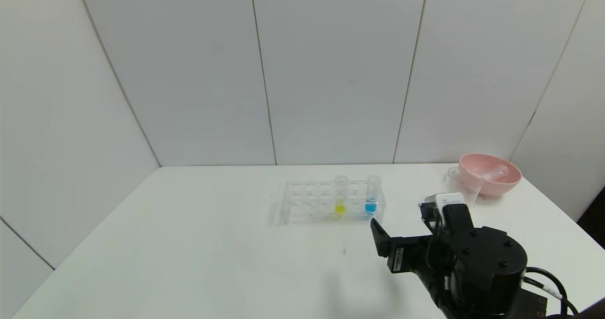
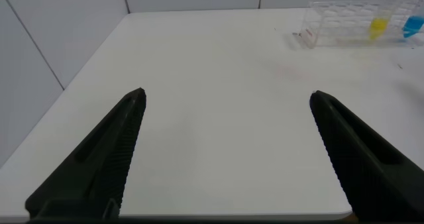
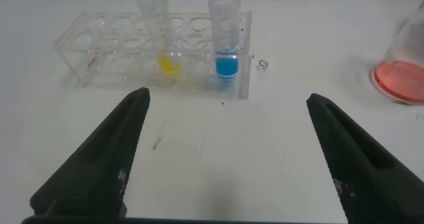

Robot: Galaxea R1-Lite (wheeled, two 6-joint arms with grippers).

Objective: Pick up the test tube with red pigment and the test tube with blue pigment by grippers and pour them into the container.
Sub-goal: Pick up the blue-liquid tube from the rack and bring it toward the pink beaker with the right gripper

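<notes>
The test tube with blue pigment (image 1: 372,197) stands upright in the right end of the clear tube rack (image 1: 302,205), and also shows in the right wrist view (image 3: 226,35). My right gripper (image 3: 228,97) is open and empty, just short of the rack and facing the blue tube; in the head view one finger (image 1: 379,236) shows. The container (image 3: 401,75) holds orange-red liquid and stands next to the pink bowl (image 1: 491,184). No tube with red liquid is in view. My left gripper (image 2: 227,95) is open and empty over the table's near left part.
A tube with yellow liquid (image 1: 341,196) stands in the rack, two holes left of the blue one. A clear empty tube (image 1: 494,171) lies in the pink bowl at the back right. White walls enclose the table at the back and sides.
</notes>
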